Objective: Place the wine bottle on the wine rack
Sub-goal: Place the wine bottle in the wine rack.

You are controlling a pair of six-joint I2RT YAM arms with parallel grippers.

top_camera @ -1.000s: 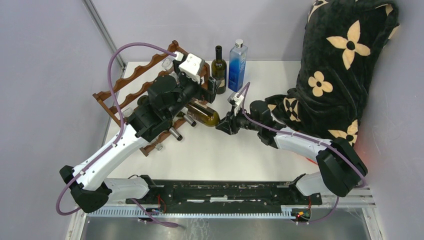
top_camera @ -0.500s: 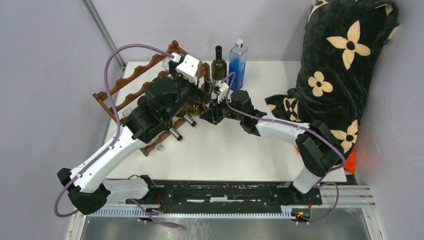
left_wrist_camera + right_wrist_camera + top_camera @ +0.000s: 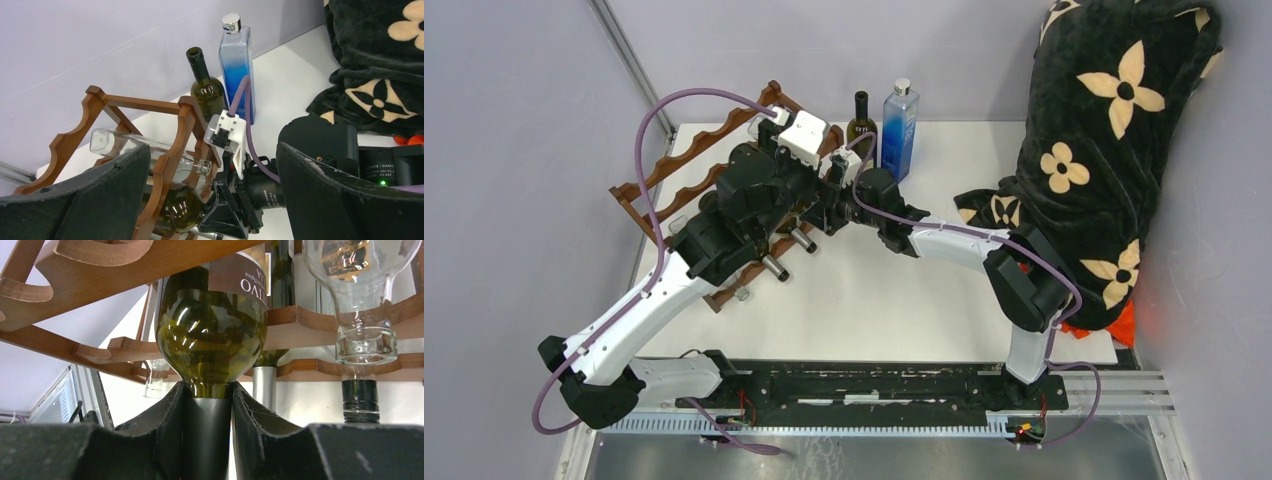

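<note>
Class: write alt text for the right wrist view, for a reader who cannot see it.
The right gripper is shut on the neck of a green wine bottle, whose body sits among the rails of the wine rack. A clear bottle lies racked to its right.

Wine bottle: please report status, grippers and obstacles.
Right gripper shut on neck of dark green glass wine bottle. Left gripper open, above dark reddish-brown wooden wine rack. Bottle body inside rack; clear glass bottle lies beside it.

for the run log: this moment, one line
right claw shut on dark green wine bottle neck | body in reddish-brown wooden rack | left claw open
</note>
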